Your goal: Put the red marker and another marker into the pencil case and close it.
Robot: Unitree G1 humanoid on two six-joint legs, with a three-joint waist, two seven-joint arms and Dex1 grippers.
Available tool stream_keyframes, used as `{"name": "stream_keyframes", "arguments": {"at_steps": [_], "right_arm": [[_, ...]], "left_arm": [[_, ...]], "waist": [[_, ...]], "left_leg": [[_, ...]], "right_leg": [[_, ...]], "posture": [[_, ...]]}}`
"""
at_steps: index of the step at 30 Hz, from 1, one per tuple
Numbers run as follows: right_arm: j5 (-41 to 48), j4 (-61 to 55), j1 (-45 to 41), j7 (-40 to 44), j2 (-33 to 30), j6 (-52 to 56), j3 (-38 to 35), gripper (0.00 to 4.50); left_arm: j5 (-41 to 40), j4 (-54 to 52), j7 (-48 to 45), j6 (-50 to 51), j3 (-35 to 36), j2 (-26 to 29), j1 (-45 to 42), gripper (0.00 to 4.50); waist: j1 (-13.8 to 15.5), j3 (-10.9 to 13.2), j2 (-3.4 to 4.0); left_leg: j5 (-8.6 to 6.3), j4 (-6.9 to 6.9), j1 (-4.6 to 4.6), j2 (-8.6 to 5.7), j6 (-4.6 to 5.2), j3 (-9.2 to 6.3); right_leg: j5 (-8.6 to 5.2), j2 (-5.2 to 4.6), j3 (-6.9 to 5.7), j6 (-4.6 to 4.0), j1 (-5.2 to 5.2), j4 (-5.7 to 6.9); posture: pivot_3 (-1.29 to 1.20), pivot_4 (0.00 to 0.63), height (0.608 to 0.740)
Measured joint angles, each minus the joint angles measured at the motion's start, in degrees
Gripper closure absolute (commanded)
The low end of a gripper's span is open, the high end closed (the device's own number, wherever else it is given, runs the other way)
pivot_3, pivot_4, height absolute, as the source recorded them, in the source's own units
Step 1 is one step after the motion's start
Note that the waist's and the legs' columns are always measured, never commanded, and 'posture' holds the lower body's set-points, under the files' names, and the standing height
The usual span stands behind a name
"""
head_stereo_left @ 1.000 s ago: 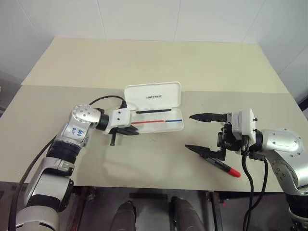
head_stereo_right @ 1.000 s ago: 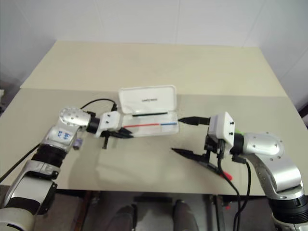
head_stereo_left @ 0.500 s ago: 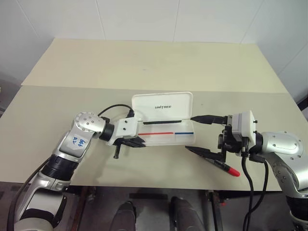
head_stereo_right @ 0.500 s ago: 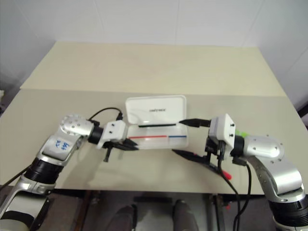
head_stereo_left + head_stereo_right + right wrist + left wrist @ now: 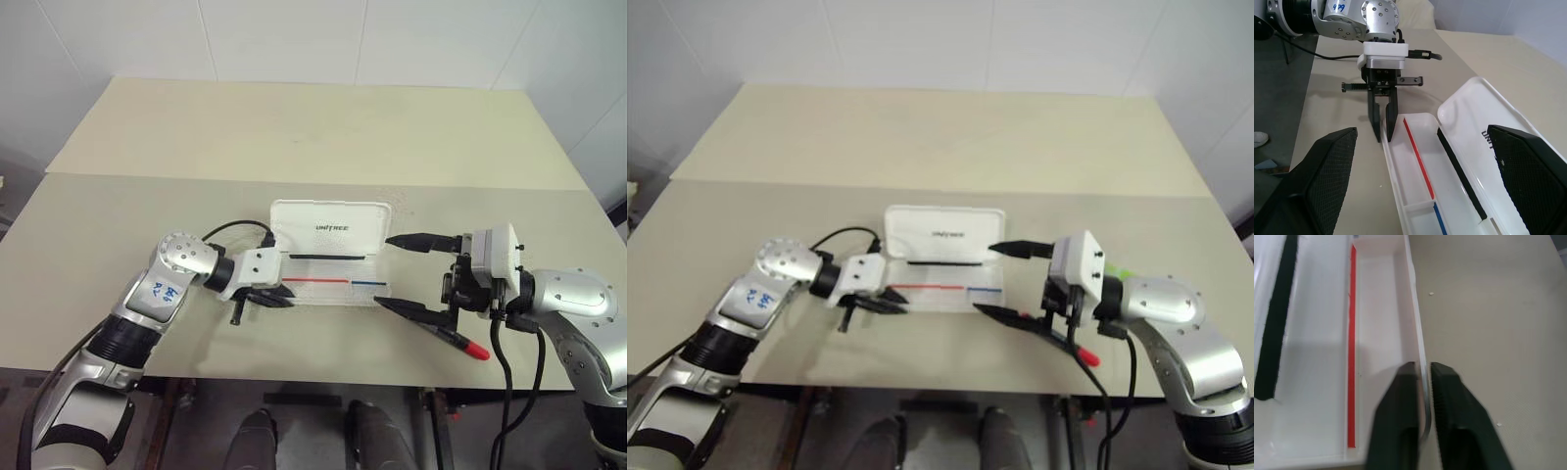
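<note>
One bench [image 5: 294,127], beige, wide bare surface beyond the pencil case. One pencil case [image 5: 333,262], white, flat, rounded corners, lid raised with dark lettering, red and blue lines in the tray; near the bench's front edge, centred. Two pincers. Right pincer [image 5: 409,274] just right of the case, fingers spread wide, empty. Left pincer [image 5: 1422,382] at the case's left end, fingers nearly closed astride the tray's front wall. One red marker [image 5: 458,342], black barrel, red cap, right of the case beside the front edge.
</note>
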Motion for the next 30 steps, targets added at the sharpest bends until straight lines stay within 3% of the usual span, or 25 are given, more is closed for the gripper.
{"name": "stream_keyframes", "arguments": {"at_steps": [4,14,17,21,24,26,30], "right_arm": [[0.1,0.0,-0.1,0.0,0.0,0.1,0.0,0.0],[0.4,0.1,-0.1,-0.3,0.5,0.2,0.0,0.0],[1.5,0.2,1.2,-1.4,1.1,1.0,-0.7,0.0],[1.0,0.6,8.6,-4.6,1.1,1.7,-5.9,0.0],[-0.3,1.8,12.1,-6.6,1.1,1.7,-8.8,0.0],[-0.7,1.8,14.2,-6.8,1.1,1.4,-9.6,0.0],[-2.6,3.7,21.3,-6.3,1.1,0.8,-11.2,0.0]], "left_arm": [[-0.5,-0.1,0.2,0.2,-0.5,-1.3,-0.4,1.73],[-8.3,-8.5,0.3,9.3,5.6,1.3,0.3,1.73],[-14.1,-13.0,-0.4,15.1,9.4,3.5,1.5,1.13],[-20.0,-14.8,-1.7,15.0,17.3,6.6,8.5,0.04],[-22.3,-14.3,-1.8,12.9,21.5,7.5,10.9,0.04],[-23.5,-14.2,-2.6,11.7,22.9,8.1,11.7,0.04],[-27.4,-12.7,-3.1,11.9,26.7,8.8,12.1,0.04]], "waist": [[0.0,0.0,0.0],[-0.1,0.0,0.0],[-0.1,0.0,0.0],[0.0,0.0,0.0],[0.0,0.0,0.0],[0.0,0.0,-0.02],[0.0,0.0,-0.05]], "left_leg": [[0.0,0.0,-0.01,0.0,0.0,0.0],[0.0,0.0,0.01,0.0,0.0,0.0],[-0.01,-0.01,0.01,0.01,0.01,-0.01],[-0.04,-0.06,0.01,0.01,0.04,0.0],[-0.03,-0.01,0.02,0.0,0.03,0.01],[0.0,0.0,0.05,0.01,0.02,0.0],[0.03,0.03,0.06,0.0,0.02,0.01]], "right_leg": [[0.0,0.0,0.0,0.0,0.0,-0.01],[0.0,0.0,0.0,0.01,0.0,0.03],[0.0,0.0,0.0,0.01,0.0,0.03],[-0.05,-0.01,0.0,-0.05,-0.01,0.01],[-0.05,-0.01,0.0,-0.13,-0.01,-0.02],[-0.49,-0.01,0.0,-0.95,0.02,0.01],[-0.49,-0.01,0.01,-0.95,0.04,0.02]], "posture": [[0.0,0.15,0.74],[0.0,0.15,0.74],[0.0,0.15,0.74],[0.0,0.15,0.74],[0.0,0.15,0.74],[0.0,0.15,0.74],[0.0,0.15,0.74]]}}
